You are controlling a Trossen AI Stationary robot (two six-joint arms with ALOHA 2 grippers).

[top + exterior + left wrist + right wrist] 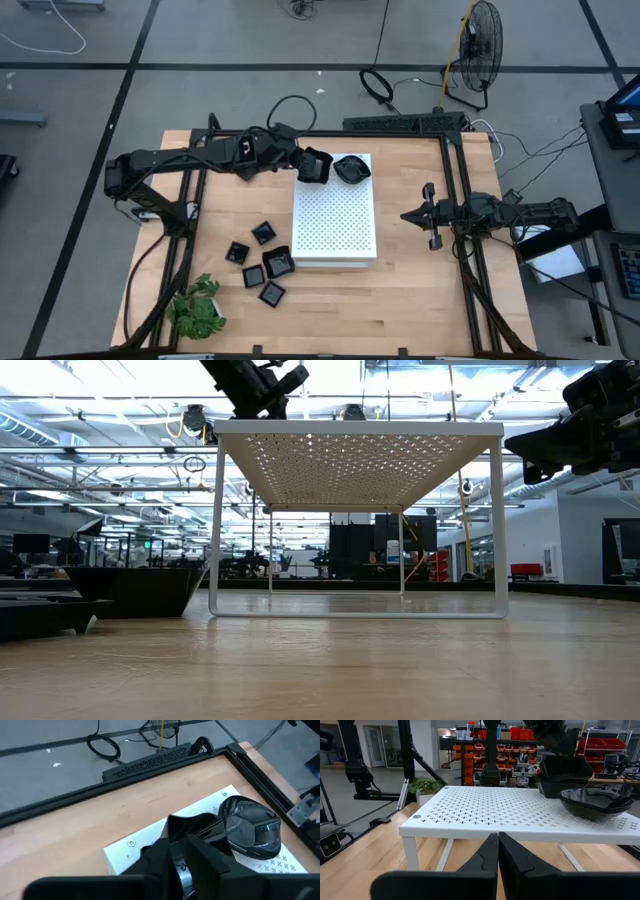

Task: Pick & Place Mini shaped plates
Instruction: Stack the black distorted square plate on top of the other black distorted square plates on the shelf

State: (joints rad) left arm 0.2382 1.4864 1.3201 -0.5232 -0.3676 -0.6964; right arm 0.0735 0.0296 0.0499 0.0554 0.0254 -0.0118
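Square plate on white board, at left pincer tips.

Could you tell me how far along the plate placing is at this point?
One rounded plate already sits on the white board. The left tool is setting a square plate beside it. Five plates remain on the table; the right tool waits, shut.

No text, label, brand, number or sign could be read anywhere in the four views, on the table or in the room behind.
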